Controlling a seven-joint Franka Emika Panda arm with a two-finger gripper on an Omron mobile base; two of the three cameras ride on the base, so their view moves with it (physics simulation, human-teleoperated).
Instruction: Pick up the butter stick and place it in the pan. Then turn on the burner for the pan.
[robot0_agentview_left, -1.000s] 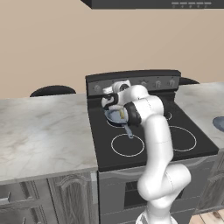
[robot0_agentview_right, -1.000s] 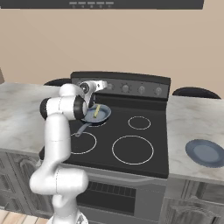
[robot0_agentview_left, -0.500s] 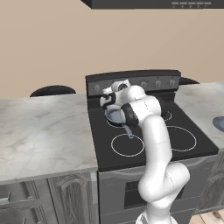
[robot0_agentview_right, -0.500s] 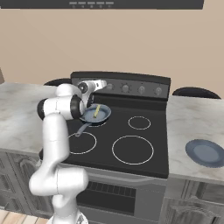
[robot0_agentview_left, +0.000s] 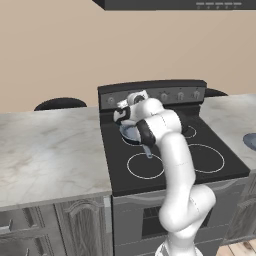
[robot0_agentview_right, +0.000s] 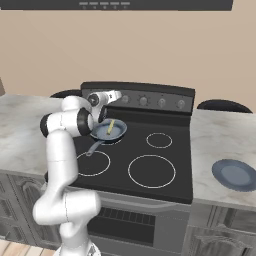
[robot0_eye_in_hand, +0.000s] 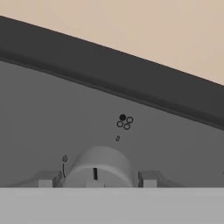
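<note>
1. Stove with a black glass cooktop takes the middle of both base views, marble counters on either side, and its grey control panel with a row of knobs runs along the back.
2. Arm rises from the lower right of the left base view and bends up toward the panel's left end; in the right base view it climbs from the lower left.
3. Pan sits left of centre in the right base view, on the rear left burner, its grey handle pointing toward the lower left of the frame.
4. Plate, blue-grey, lies on the counter at the right edge of the right base view.
5. Gripper faces the panel; in the hand view its two tips flank a rounded grey knob at bottom centre, just beside it. Whether they touch or clamp it I cannot tell.
6. Butter stick, pale yellow, lies inside the pan.
</note>
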